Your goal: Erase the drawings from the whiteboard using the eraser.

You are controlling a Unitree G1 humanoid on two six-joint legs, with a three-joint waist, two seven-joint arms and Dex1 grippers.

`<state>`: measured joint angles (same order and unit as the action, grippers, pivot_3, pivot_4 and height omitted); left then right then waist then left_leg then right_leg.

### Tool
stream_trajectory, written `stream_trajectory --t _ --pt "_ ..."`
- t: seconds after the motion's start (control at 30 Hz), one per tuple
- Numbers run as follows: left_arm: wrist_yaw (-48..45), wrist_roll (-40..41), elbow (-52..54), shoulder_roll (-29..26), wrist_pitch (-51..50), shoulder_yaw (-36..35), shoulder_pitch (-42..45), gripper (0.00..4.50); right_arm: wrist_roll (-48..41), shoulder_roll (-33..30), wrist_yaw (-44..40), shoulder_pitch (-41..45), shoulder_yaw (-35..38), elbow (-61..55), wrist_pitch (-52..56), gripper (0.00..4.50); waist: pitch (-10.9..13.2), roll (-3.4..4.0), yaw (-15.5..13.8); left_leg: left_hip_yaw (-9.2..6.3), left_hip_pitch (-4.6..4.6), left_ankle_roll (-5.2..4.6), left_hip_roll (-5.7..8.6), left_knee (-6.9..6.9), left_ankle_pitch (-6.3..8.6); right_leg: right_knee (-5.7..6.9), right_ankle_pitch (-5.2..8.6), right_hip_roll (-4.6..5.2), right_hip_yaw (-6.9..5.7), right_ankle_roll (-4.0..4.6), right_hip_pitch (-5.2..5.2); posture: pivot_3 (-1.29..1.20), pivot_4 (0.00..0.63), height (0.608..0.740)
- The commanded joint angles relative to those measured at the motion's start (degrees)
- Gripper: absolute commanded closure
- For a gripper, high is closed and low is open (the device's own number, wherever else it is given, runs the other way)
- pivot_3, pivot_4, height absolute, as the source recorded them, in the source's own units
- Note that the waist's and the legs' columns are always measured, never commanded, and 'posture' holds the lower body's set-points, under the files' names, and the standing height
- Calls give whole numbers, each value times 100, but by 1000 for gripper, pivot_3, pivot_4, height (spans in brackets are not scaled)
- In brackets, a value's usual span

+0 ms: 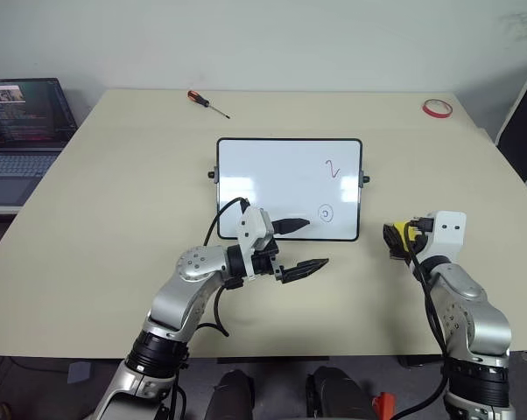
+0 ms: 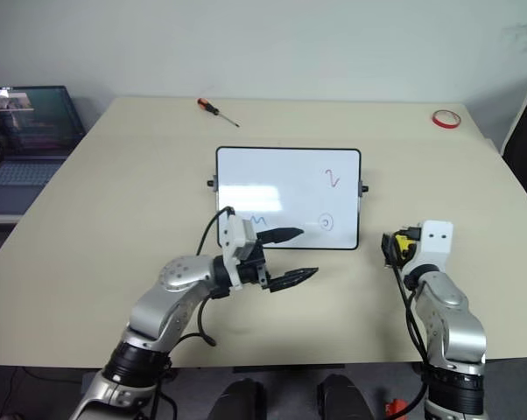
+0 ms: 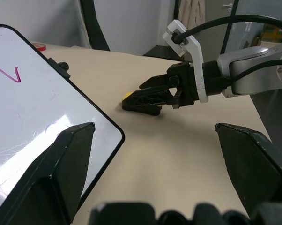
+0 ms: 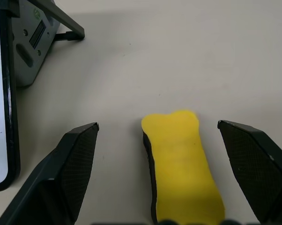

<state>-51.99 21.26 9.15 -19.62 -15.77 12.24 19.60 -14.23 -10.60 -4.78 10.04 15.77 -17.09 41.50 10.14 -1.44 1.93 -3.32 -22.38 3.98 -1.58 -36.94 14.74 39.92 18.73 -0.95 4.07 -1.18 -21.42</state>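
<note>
The whiteboard [image 1: 272, 175] stands propped in the middle of the table. On it are the drawings: a red squiggle [image 1: 332, 168], a small purple circle [image 1: 325, 213] and a blue wavy line [image 2: 258, 220]. My left gripper [image 1: 318, 241] is open in front of the board's lower edge, pointing right, with nothing between its fingers. The yellow eraser [image 4: 181, 159] lies on the table right of the board. My right gripper [image 4: 157, 125] is open around it, one finger on each side, neither touching it. From the left wrist, the eraser [image 3: 127, 96] peeks out at the tips of those fingers.
A laptop [image 1: 18, 131] sits off the table's far left. A red-handled screwdriver [image 1: 207, 102] lies behind the board, and a red tape ring [image 1: 437, 108] at the far right corner. The board's grey stand [image 4: 35, 42] is close to my right gripper.
</note>
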Motion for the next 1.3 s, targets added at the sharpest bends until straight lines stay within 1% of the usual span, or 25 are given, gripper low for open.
stream_trajectory --t 0.03,0.23,0.7,1.3 --pt "-8 3 257 2 56 10 98 0 -101 -32 50 77 134 -51 6 38 0 0 0 1 0 0 0 0 0 0 0 0 1 0 0 0 150 740" --pt "2 -24 222 -53 96 -20 82 0 -146 -50 80 187 178 73 17 38 1 1 3 1 0 0 1 0 0 0 0 0 1 0 -1 0 150 740" --pt "92 -37 277 -58 96 -64 52 0 -151 -110 16 144 52 182 52 38 1 1 2 1 0 0 1 1 0 -1 0 0 1 0 -1 0 150 740" --pt "111 -61 239 -36 126 -78 97 0 -125 -168 -11 188 70 321 10 38 1 2 2 1 0 0 1 1 0 -1 0 0 1 0 -1 0 150 740"
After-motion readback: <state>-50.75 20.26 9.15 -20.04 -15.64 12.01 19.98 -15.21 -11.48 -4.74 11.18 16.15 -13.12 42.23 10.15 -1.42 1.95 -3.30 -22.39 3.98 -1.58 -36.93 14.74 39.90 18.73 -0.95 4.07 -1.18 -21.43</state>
